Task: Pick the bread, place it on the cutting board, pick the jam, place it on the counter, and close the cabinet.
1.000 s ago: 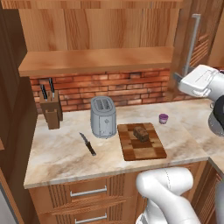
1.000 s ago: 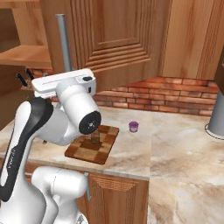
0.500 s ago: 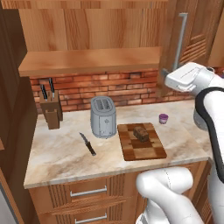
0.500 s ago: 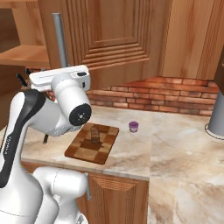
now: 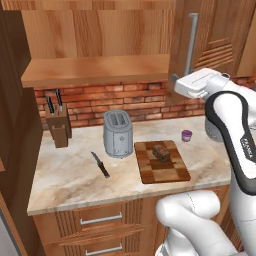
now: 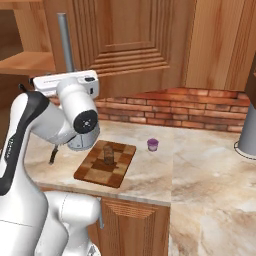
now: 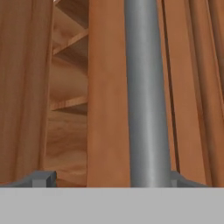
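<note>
**Inspector:** Left base view first. What is changing?

**Assistant:** The hand (image 5: 176, 82) is sitting further left than a second ago, along with the cabinet door, now level with the foot of the grey handle (image 5: 190, 45). The bread (image 5: 161, 152) is lying on the cutting board (image 5: 162, 162), and the jam (image 5: 186, 135) is standing on the counter (image 5: 65, 175), just beyond the board's far right corner. I am judging that only the door remains to be dealt with.

**Inspector:** Right base view?

**Assistant:** The same shift is showing: the wrist is lying further left along with the door (image 6: 130, 45), beside the handle (image 6: 65, 42). The door is standing swung out from its frame, not yet closed. The bread (image 6: 108, 154) is standing on the board (image 6: 107, 162); the jam (image 6: 153, 145) is resting upright, apart from the board.

**Inspector:** Hand view. Jaws and orientation?

**Assistant:** The gripper (image 7: 107, 178) is straddling the handle (image 7: 146, 96): one fingertip (image 7: 43, 178) is standing well clear on one side, the other is touching the bar. The jaws are narrowing compared with a second ago, yet are partly open and gripping nothing. Open shelves are showing past the door edge.

**Inspector:** Long axis?

**Assistant:** The bar is running vertically, parallel to the door's free edge. The door face is pointing out over the counter toward the robot, so closing it is likely calling for a sideways swing, not a straight push.
</note>
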{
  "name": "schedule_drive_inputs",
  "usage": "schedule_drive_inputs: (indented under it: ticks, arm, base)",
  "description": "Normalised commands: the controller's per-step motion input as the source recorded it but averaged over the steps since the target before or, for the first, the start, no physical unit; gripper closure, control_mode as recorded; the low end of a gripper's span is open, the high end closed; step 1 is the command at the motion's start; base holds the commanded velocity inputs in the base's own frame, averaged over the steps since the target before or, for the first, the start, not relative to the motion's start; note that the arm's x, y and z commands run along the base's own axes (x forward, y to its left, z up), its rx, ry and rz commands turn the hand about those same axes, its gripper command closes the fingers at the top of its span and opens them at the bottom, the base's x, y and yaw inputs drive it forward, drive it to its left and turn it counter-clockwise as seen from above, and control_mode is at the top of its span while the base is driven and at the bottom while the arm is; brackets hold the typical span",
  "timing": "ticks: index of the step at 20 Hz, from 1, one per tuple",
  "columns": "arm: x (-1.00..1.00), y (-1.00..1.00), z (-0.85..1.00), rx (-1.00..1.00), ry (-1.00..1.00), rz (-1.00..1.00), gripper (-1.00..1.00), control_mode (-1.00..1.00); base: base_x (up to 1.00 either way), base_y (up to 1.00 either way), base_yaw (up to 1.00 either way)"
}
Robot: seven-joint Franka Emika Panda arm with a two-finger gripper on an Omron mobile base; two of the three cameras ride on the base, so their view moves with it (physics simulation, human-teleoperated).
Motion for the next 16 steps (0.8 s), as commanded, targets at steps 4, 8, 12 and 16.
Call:
schedule_drive_inputs:
  ticks: [4,8,12,16]
  arm:
    - [0.42,0.22,0.00,0.00,0.00,0.00,-1.00,-1.00]
    - [0.45,0.22,0.00,0.00,0.00,0.00,-1.00,-1.00]
    - [0.41,0.21,0.00,0.00,0.00,0.00,-1.00,-1.00]
    - [0.40,0.19,0.00,0.00,0.00,0.00,-1.00,-1.00]
  base:
    - [0.00,0.00,0.00]
    - [0.00,0.00,0.00]
    - [0.00,0.00,0.00]
    - [0.00,0.00,0.00]
